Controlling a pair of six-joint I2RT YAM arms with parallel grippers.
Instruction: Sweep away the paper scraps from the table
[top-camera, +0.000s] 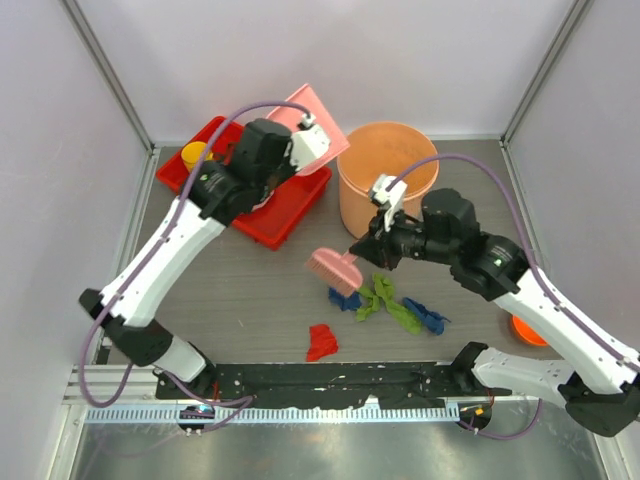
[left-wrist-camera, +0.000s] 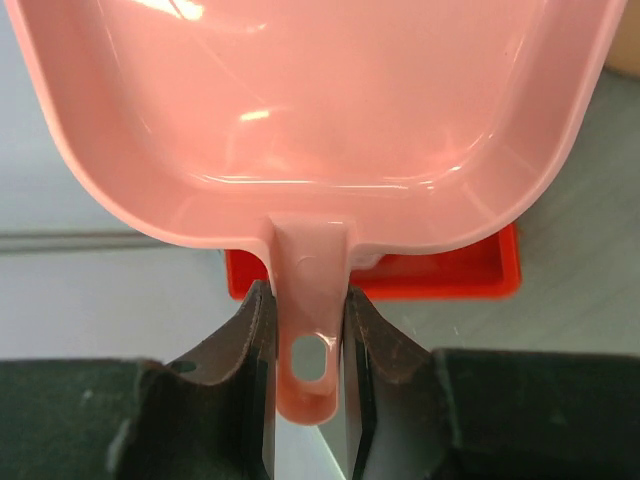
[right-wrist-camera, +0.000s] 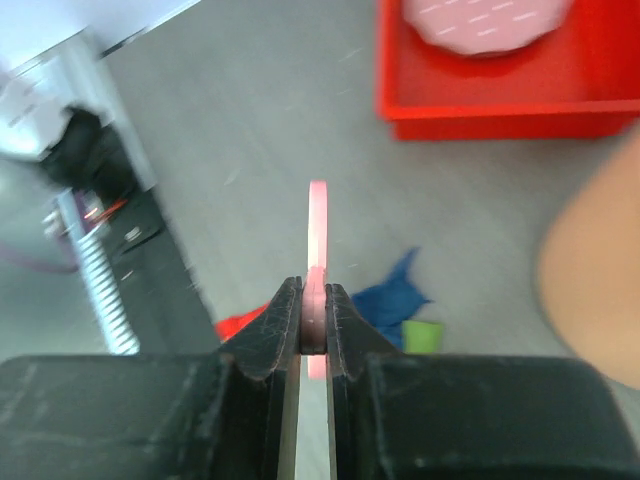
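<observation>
Several paper scraps lie on the dark table (top-camera: 250, 290): a red one (top-camera: 321, 343), a blue one (top-camera: 343, 298), green ones (top-camera: 385, 300) and another blue one (top-camera: 432, 320). My right gripper (top-camera: 362, 255) is shut on the handle of a pink brush (top-camera: 335, 270), whose head hangs just left of the scraps. In the right wrist view the handle (right-wrist-camera: 317, 220) sits edge-on between the jaws (right-wrist-camera: 314, 310), with blue (right-wrist-camera: 395, 295), green (right-wrist-camera: 422, 335) and red (right-wrist-camera: 240, 322) scraps beyond. My left gripper (top-camera: 300, 130) is shut on the handle of a pink dustpan (top-camera: 315, 110), held above the red tray; the dustpan (left-wrist-camera: 310, 120) looks empty.
A red tray (top-camera: 290, 215) stands at the back left with a yellow object (top-camera: 195, 153) in it. An orange bucket (top-camera: 385, 190) stands behind the scraps, close to my right gripper. A small orange object (top-camera: 525, 330) lies at the right by my right arm.
</observation>
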